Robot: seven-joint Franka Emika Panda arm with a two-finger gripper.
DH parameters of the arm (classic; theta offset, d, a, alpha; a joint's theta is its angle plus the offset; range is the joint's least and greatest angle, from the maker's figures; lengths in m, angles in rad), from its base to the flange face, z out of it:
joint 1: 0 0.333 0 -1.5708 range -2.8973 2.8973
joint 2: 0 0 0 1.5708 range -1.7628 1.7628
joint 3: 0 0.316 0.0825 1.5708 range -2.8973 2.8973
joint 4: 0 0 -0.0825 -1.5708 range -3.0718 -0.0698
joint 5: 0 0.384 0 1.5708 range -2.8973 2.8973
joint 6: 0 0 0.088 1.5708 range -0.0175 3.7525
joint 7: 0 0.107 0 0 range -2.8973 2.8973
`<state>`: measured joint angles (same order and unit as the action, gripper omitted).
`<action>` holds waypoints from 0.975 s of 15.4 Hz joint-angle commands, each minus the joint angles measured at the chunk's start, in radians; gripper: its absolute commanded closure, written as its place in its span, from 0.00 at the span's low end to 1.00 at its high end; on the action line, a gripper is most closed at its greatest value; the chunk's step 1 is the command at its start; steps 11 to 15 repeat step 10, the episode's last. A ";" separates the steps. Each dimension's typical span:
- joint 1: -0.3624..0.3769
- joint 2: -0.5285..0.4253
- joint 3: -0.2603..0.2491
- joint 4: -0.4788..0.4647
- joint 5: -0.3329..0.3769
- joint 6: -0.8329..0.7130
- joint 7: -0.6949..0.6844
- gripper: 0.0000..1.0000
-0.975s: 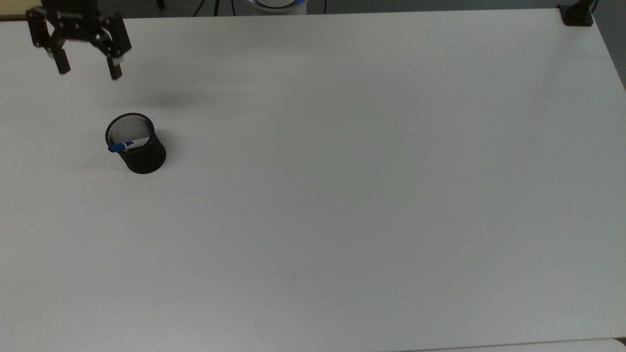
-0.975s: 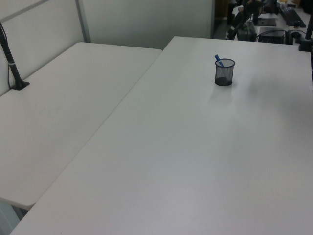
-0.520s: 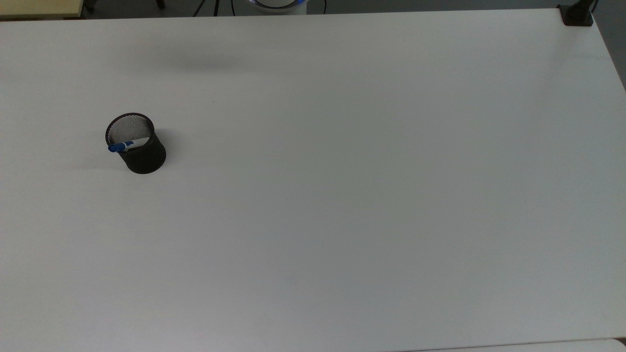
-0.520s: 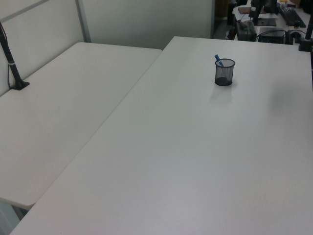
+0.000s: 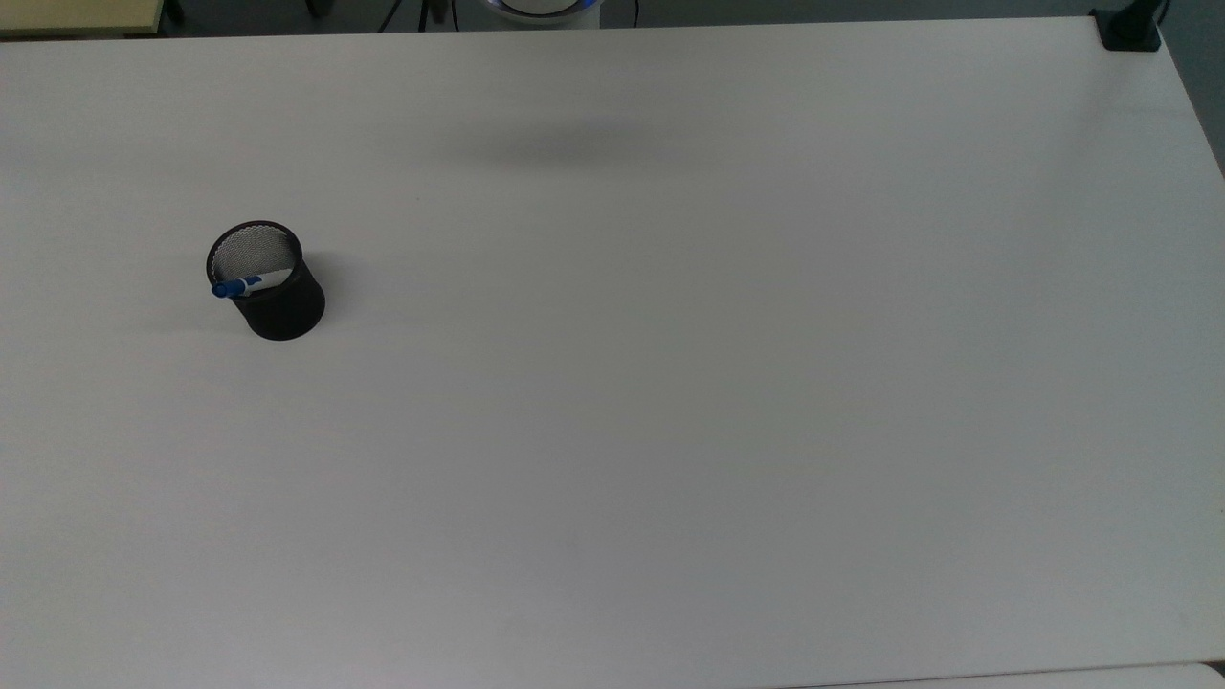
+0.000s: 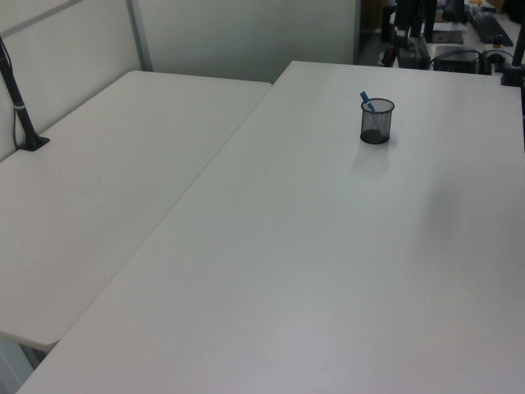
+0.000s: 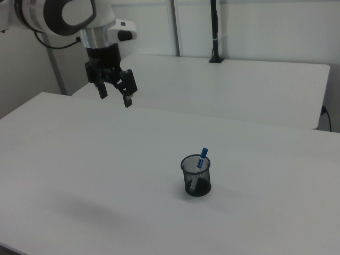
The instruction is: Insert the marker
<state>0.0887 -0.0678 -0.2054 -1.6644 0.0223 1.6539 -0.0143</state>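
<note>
1. We see a white table (image 5: pixel 670 383) across the top view; the left view (image 6: pixel 328 246) and the right view (image 7: pixel 79 159) show it too, with a second white table (image 6: pixel 98 164) butted against it, lying in the upper half of the right view (image 7: pixel 239 85).

2. The robot arm (image 7: pixel 64 16) sits in the upper left of the right view, white with dark joints. In the top view we see a soft shadow (image 5: pixel 565 144) on the table near the upper middle.

3. The claw (image 7: pixel 114 95) hangs below the arm in the right view, well above the table and well apart from the cup, its two black fingers (image 7: pixel 128 100) spread apart and holding nothing.

4. The black mesh cup (image 5: pixel 268 282) stands upright at the left of the top view, upper right of the left view (image 6: pixel 376 121), lower middle of the right view (image 7: pixel 196 175).

5. The marker (image 7: pixel 200 162) leans inside the cup, blue cap up and poking past the rim; the top view (image 5: pixel 244 284) and left view (image 6: pixel 367 102) show the blue end.

6. We can read no writing anywhere.
</note>
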 commanded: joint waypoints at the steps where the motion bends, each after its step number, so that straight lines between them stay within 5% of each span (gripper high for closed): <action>1: 0.025 0.040 -0.011 0.011 -0.094 0.033 -0.022 0.00; 15: 0.022 0.042 -0.008 0.012 -0.125 0.063 -0.095 0.00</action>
